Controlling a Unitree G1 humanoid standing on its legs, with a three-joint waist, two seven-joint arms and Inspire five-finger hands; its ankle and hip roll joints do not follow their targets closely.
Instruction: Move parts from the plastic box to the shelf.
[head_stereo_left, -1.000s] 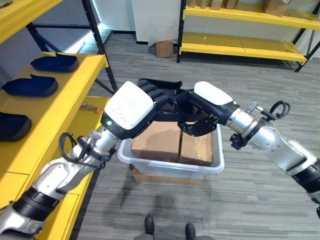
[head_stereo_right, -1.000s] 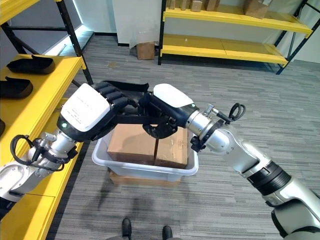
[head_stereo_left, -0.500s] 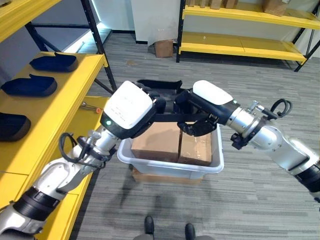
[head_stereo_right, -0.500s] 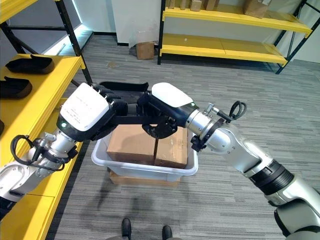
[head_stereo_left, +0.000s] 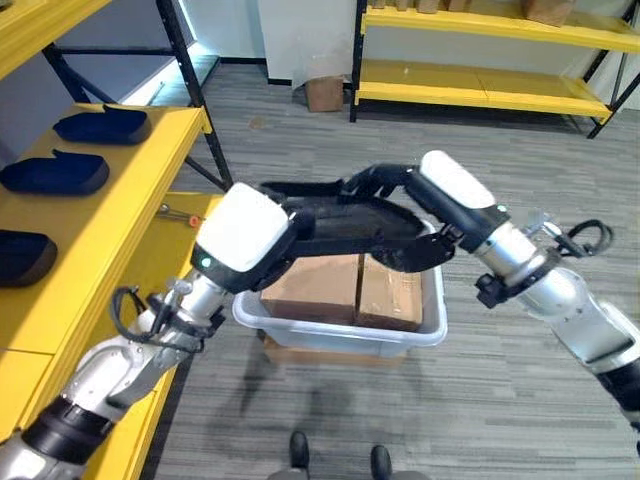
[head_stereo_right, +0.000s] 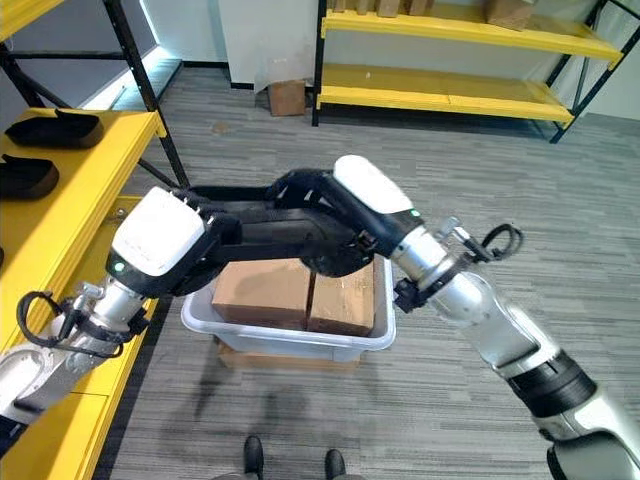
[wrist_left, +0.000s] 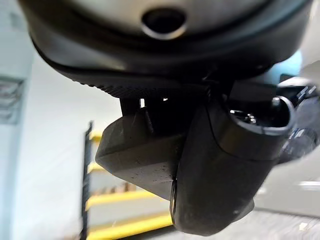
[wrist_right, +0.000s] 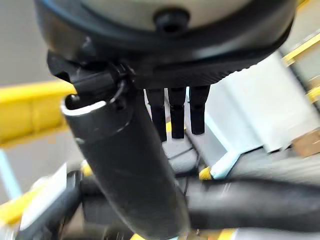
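No legible text, labels or numbers: cardboard boxes (head_stereo_left: 318, 287) plain-faced, yellow shelf (head_stereo_left: 120, 215) unmarked.

part (head_stereo_left: 350, 222): black, plain and dull
left hand (head_stereo_left: 290, 222): dark fingers, white back
right hand (head_stereo_right: 335, 215): dark fingers, white back
plastic box (head_stereo_left: 330, 325): pale white-grey
boxes inside (head_stereo_left: 320, 287): brown cardboard, plain
box under the plastic box (head_stereo_left: 300, 352): brown cardboard
shelf (head_stereo_left: 120, 215): bright yellow boards, black posts
parts on the shelf (head_stereo_left: 58, 174): very dark blue, almost black
far shelf (head_stereo_left: 480, 90): yellow boards, black posts
small box by the far shelf (head_stereo_left: 324, 93): brown cardboard
floor (head_stereo_left: 500, 400): grey with thin stripes
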